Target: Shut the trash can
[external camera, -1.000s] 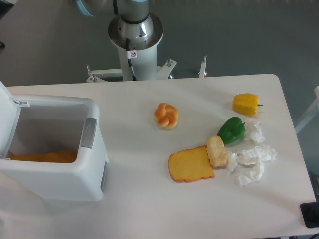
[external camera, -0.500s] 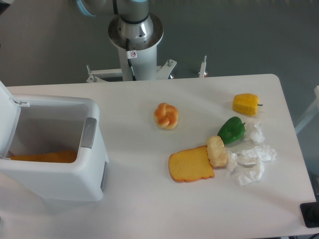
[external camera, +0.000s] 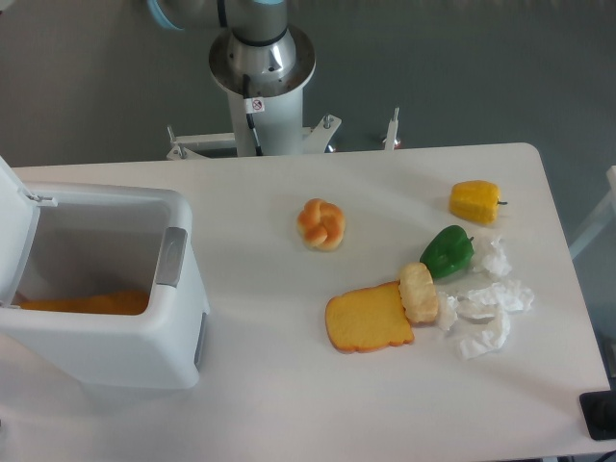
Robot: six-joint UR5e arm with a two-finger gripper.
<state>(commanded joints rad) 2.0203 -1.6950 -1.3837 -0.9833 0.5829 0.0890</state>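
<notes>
The trash can (external camera: 144,346), a big white boxy bin, stands at the table's left edge with its top open. Its white lid (external camera: 17,226) is swung up on the left side, partly cut off by the frame. A grey latch tab (external camera: 172,257) sits on the bin's right rim. Something orange (external camera: 87,303) lies inside at the bottom. My gripper is out of view; only the arm's base column (external camera: 262,82) shows behind the table.
On the table's right half lie a knotted bun (external camera: 321,224), a toast slice (external camera: 368,318), a small bread roll (external camera: 419,292), a green pepper (external camera: 448,251), a yellow pepper (external camera: 475,201) and crumpled white tissues (external camera: 486,313). A dark object (external camera: 599,416) sits at the lower right corner.
A dark shape at the top left edge has moved further out of the frame. The bin and the items on the table have stayed in place.
</notes>
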